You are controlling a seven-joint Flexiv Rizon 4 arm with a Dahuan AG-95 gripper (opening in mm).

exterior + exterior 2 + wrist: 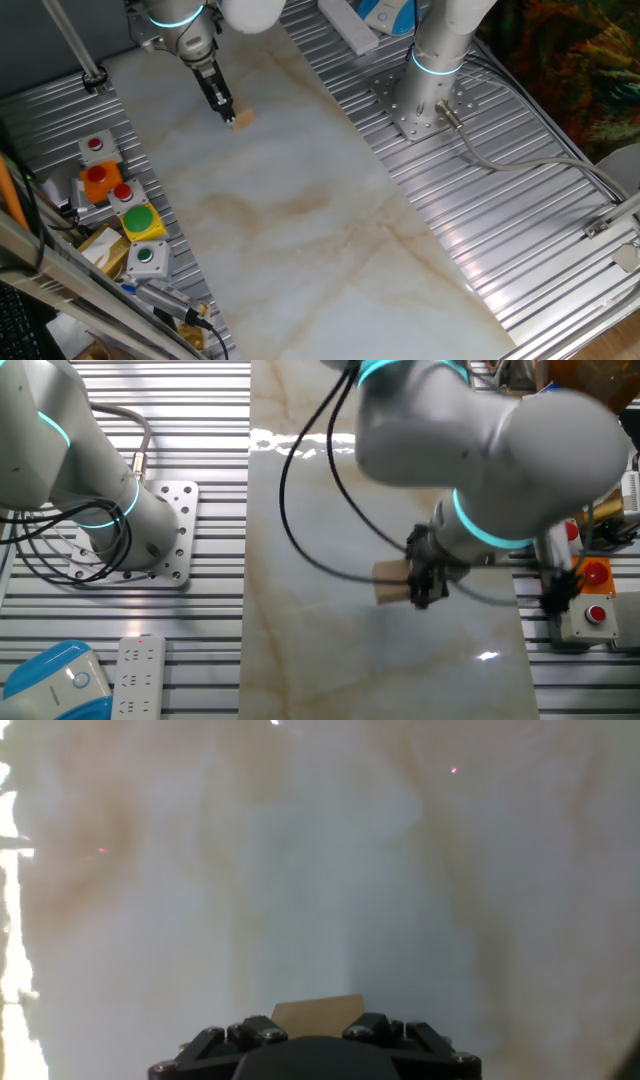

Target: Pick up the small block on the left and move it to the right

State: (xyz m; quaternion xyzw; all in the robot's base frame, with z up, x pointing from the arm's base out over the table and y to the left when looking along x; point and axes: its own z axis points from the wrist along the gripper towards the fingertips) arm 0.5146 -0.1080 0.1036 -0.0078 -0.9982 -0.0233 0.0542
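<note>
My tool sat in the upper left of one fixed view, its dark fingers angled down toward the pale marbled surface. The small block, a light-tan wooden cube, lay right at the fingertips, poking out on their right side. I could not tell from that angle whether the block rested on the surface or hung a little above it.

From the other fixed view, my tool appeared right of centre, below the bulky grey wrist with its glowing cyan ring. The small block stuck out to the left of the black fingers, touching them, and they seemed closed against it, so I took it that I had hold of it. A black cable looped across the view in front.

In the hand view, the small block showed as a tan wedge at the bottom centre, just above the dark tool body, with only blurred marble beyond.

At the lower left of the first fixed view stood the button boxes, among them a red button and a green button, well apart from the block. The arm's base was bolted to the ribbed metal plate at the upper right.
</note>
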